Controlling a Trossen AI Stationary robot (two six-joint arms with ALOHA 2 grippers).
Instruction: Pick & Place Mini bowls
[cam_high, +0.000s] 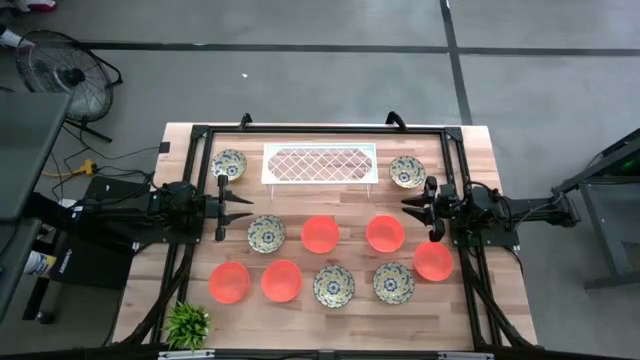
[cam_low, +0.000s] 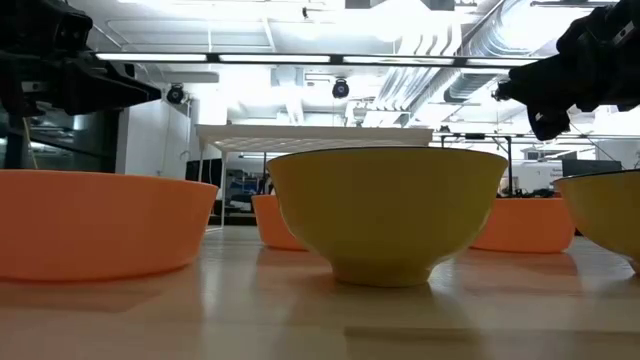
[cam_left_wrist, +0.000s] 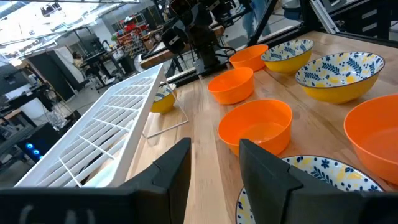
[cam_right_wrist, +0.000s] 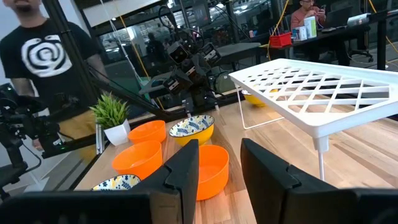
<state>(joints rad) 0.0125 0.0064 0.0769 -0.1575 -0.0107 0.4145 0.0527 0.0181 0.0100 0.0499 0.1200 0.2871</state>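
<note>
We hold both arms off the counter (cam_high: 300, 310), left gripper (cam_high: 243, 204) and right gripper (cam_high: 408, 204) parted and empty. The mini bowls (cam_high: 320, 234) sit before and beside the tray (cam_high: 319, 164) (all ten untouched); we should descend squarely over one rim.

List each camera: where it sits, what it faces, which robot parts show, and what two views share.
High: overhead, straight down on the table; both arms.
Low: tabletop level, a bowl close ahead; arms above.
Left wrist: past left gripper toward right arm.
Right wrist: past right gripper toward left arm.
Shared: white tray.
</note>
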